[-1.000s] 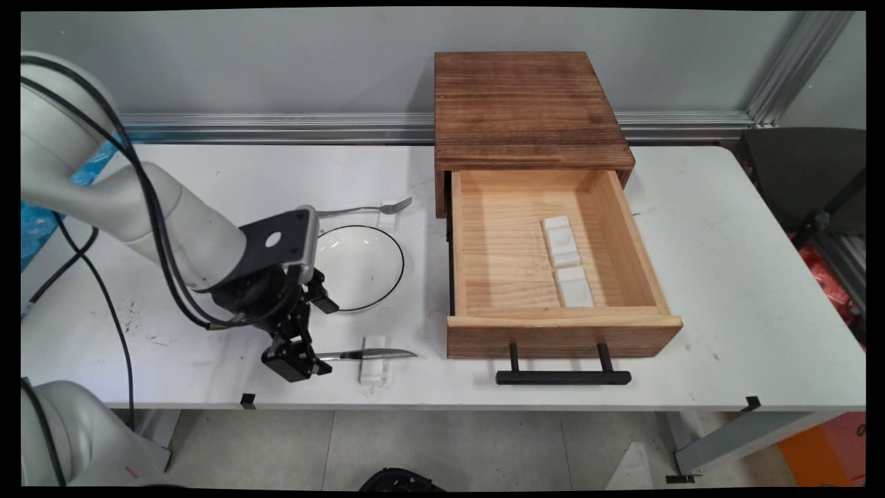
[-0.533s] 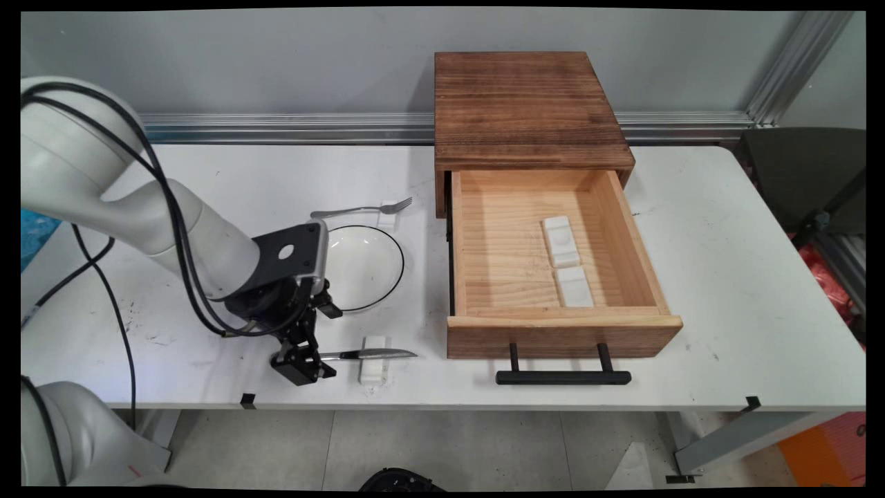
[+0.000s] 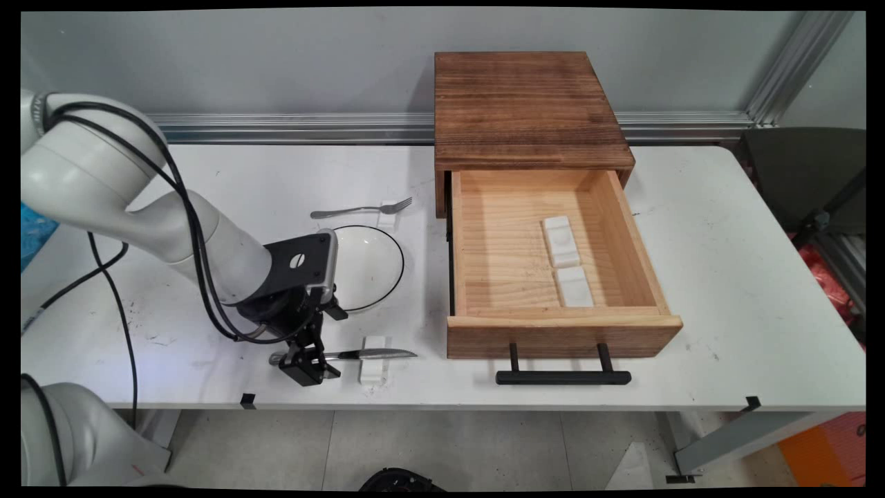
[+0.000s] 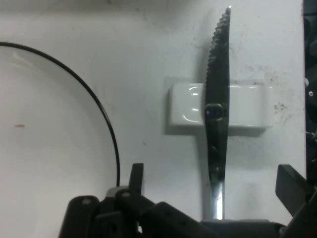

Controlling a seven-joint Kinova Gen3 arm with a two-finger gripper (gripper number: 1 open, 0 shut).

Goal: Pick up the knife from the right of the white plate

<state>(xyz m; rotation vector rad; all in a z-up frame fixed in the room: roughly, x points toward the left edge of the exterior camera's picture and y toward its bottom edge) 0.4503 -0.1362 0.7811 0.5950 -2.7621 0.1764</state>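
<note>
White table (image 3: 228, 173) against a grey wall, carrying a dark-topped wooden cabinet at its far edge, whose pale wooden drawer (image 3: 560, 332) is pulled fully open toward the near edge. Two white ceramic cutlery rests (image 3: 567, 259) lie inside the drawer; no cutlery lies in it. Near the table's near edge, the black two-finger gripper (image 3: 308, 363) is lowered over the handle of a serrated steel table knife (image 3: 377, 354), whose blade lies across a third white ceramic rest (image 3: 373, 370). In the hand view its fingers (image 4: 292, 191) stand spread to either side of the knife handle, not pressed onto it. A round white plate with a black rim (image 3: 373, 259) lies just behind, and a steel fork (image 3: 359, 209) on a fourth rest beyond it.
</note>
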